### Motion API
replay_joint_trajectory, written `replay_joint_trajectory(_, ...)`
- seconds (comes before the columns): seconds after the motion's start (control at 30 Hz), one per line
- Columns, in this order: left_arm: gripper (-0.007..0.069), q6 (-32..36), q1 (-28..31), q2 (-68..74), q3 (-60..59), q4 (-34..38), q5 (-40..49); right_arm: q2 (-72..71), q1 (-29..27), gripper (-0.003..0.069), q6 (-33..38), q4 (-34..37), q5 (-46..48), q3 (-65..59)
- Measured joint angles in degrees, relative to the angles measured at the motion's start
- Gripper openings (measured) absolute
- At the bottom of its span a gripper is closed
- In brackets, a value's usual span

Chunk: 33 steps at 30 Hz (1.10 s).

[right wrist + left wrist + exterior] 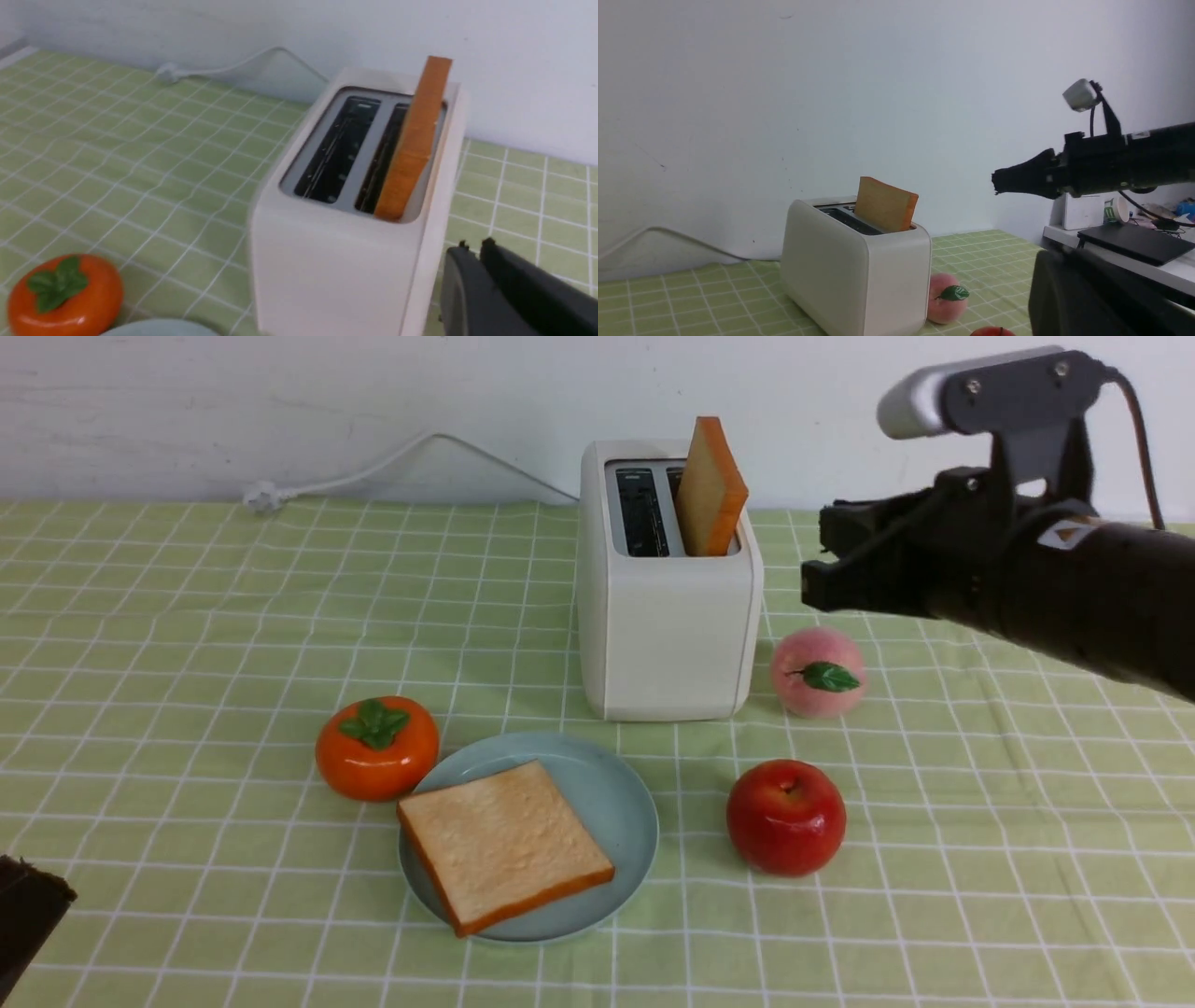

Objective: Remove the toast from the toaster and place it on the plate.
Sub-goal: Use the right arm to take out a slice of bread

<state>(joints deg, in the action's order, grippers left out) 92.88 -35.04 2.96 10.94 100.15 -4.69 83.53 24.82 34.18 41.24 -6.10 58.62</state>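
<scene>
Black right gripper [814, 562] hangs level near the toaster [667, 644], jaws nearly together, pointing toward its upright toast [711, 490].

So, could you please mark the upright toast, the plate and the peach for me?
upright toast [700, 495], front view, middle of its broad face.
plate [611, 793], front view, bare surface toward its right rim.
peach [810, 649], front view, pink skin above its leaf.

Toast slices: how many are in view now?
2. The standing slice sits in the toaster, right slot; the flat slice lies on the plate. Left slot shows none.
</scene>
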Motion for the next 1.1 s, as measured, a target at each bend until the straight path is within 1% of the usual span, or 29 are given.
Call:
replay_joint_trajectory(0.07, -0.0013, 0.1, 0.0, 0.0, 0.0, 0.0, -0.5, 3.5, 0.0, 0.0089, 0.0, 0.4, -0.4, 2.0)
replay_joint_trajectory(0.13, -0.0013, 0.2, 0.0, 0.0, 0.0, 0.0, -1.6, 6.2, 0.0, 0.0142, 0.0, 0.6, 0.3, 4.3)
replay_joint_trajectory(0.3, -0.0013, 0.2, 0.0, 0.0, 0.0, 0.1, -4.1, 8.1, 0.0, 0.0343, -0.1, 1.2, -1.1, 8.3)
replay_joint_trajectory(0.33, -0.0013, 0.2, 0.0, 0.0, 0.0, 0.1, -4.1, 8.2, 0.0, 0.0352, -0.1, 1.2, -1.3, 8.4)
replay_joint_trajectory(0.37, -0.0013, 0.2, 0.0, 0.0, 0.0, 0.1, -4.2, 8.6, 0.0, 0.0432, -0.1, 1.4, -3.0, 9.3)
replay_joint_trajectory(0.4, -0.0013, 0.2, 0.0, 0.0, 0.0, 0.1, -4.2, 8.9, 0.0, 0.0464, -0.1, 1.5, -3.5, 9.6)
replay_joint_trajectory(0.43, -0.0013, 0.2, 0.0, 0.0, 0.0, 0.1, -4.2, 9.1, 0.0, 0.0479, -0.1, 1.5, -3.8, 9.8)
replay_joint_trajectory(0.47, -0.0013, 0.2, 0.0, 0.0, 0.0, 0.1, -4.2, 10.6, 0.0, 0.0540, -0.1, 1.5, -4.4, 10.6)
replay_joint_trajectory(0.53, -0.0013, 0.2, 0.0, 0.0, 0.0, 0.1, -4.1, 12.6, 0.0, 0.0578, -0.1, 1.5, -4.5, 11.4)
replay_joint_trajectory(0.6, -0.0013, 0.2, 0.0, 0.0, 0.0, 0.1, -3.9, 14.9, 0.0, 0.0599, -0.1, 1.6, -4.2, 12.5)
replay_joint_trajectory(0.67, -0.0013, 0.2, 0.0, 0.0, 0.0, 0.1, -3.7, 16.3, 0.0, 0.0600, -0.1, 1.6, -3.8, 13.3)
replay_joint_trajectory(0.9, -0.0013, 0.2, 0.0, 0.0, 0.0, 0.1, -3.7, 20.4, 0.0, 0.0561, -0.2, 1.6, -4.1, 17.7)
replay_joint_trajectory(1.1, -0.0013, 0.2, 0.0, 0.0, 0.0, 0.1, -3.6, 25.5, 0.0, 0.0531, -0.2, 1.7, -6.3, 21.6)
